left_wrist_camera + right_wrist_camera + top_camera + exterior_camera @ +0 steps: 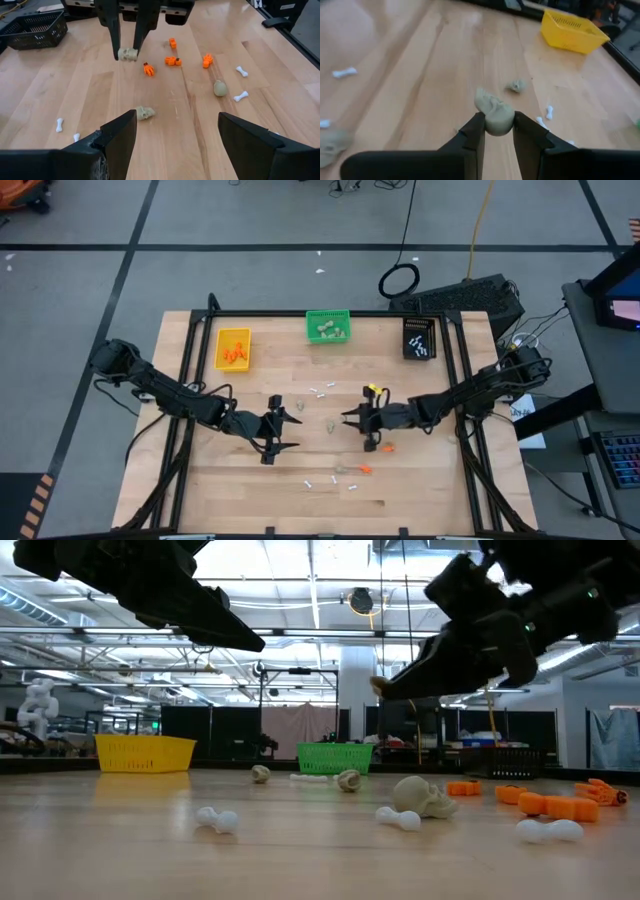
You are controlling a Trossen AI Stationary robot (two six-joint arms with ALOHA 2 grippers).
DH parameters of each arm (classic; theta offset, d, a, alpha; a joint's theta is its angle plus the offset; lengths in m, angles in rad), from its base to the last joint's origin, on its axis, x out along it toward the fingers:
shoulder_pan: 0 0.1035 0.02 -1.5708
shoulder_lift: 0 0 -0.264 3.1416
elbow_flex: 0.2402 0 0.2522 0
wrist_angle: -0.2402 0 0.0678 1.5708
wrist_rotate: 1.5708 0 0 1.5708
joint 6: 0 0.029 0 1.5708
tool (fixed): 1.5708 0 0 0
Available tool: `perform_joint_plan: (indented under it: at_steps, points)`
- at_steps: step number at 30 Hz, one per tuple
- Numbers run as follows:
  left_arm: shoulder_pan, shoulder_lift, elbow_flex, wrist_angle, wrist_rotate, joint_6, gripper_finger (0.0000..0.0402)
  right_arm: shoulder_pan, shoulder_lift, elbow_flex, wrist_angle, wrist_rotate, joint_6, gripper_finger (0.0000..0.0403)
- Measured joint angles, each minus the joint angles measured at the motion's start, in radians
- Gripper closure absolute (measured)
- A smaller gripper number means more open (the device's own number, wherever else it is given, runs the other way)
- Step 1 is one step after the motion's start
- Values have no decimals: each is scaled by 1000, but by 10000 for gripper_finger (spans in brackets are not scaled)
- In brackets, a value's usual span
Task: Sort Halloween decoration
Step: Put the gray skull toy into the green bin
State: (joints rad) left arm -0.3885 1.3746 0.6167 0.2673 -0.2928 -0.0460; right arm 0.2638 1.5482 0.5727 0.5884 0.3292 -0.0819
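The right gripper [495, 131] hangs above the table [250, 500] centre, jaws clenched on a beige skull [494, 112]. The left gripper [283, 431] faces it, jaws spread wide and empty. Other skulls [220, 88], orange bits [173, 61] and white bones [241, 96] lie scattered on the wood between and near them.

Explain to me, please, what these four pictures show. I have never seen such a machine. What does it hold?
It is a robot with two dark arms at a wooden table. One camera looks down from above, one sits level with the tabletop, and one rides on each wrist. The right gripper is shut on a beige skull, lifted off the table. The left gripper is open and empty, above the table. Small orange pieces, white bones and more beige lumps lie scattered. At the far edge stand a yellow bin, a green bin and a black bin.
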Motion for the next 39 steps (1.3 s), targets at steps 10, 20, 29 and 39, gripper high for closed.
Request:
perform_joint_plan:
  at_steps: [10,20,29,39]
  points:
    - [0,0,0,1,0,0,123,56,0,-236,437,-25,-59,339]
    - [0,0,0,1,0,0,123,95,0,-257,500,-46,-139,339]
    - [0,0,0,1,0,-1,123,97,0,-257,500,-46,-245,339]
    - [0,0,0,4,0,-1,123,105,0,-257,501,-44,-580,339]
